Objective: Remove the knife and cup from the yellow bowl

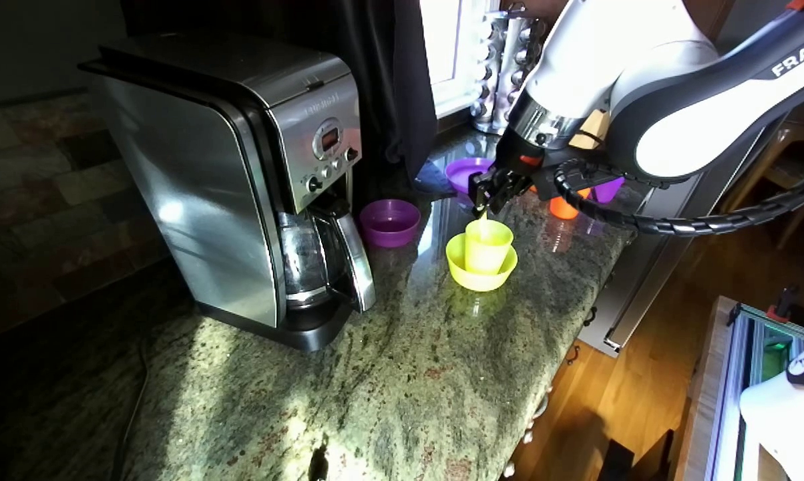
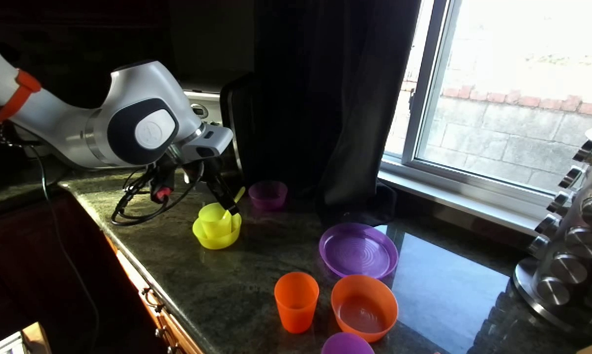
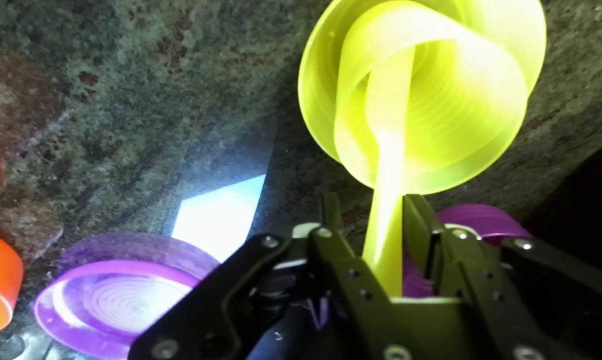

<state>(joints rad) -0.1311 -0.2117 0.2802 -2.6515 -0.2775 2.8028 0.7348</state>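
A yellow cup (image 1: 487,250) stands in the yellow bowl (image 1: 477,283) on the counter; the cup (image 2: 216,227) and bowl (image 2: 216,244) show in both exterior views. The yellow knife (image 3: 388,200) leans in the cup (image 3: 473,105), its handle rising over the rim; the knife (image 2: 240,193) also shows in an exterior view. My gripper (image 3: 371,204) is open, with the knife handle between its fingers. A gap shows between the left finger and the handle; the right finger is very near it, and I cannot tell if they touch. The bowl (image 3: 314,100) is partly hidden by the cup.
A purple bowl (image 1: 390,227) stands beside the coffee maker (image 1: 242,167). A purple plate (image 2: 357,251), orange cup (image 2: 296,302), orange bowl (image 2: 365,314) and another purple piece (image 2: 347,345) stand on the counter. A spice rack (image 2: 569,260) is near the window.
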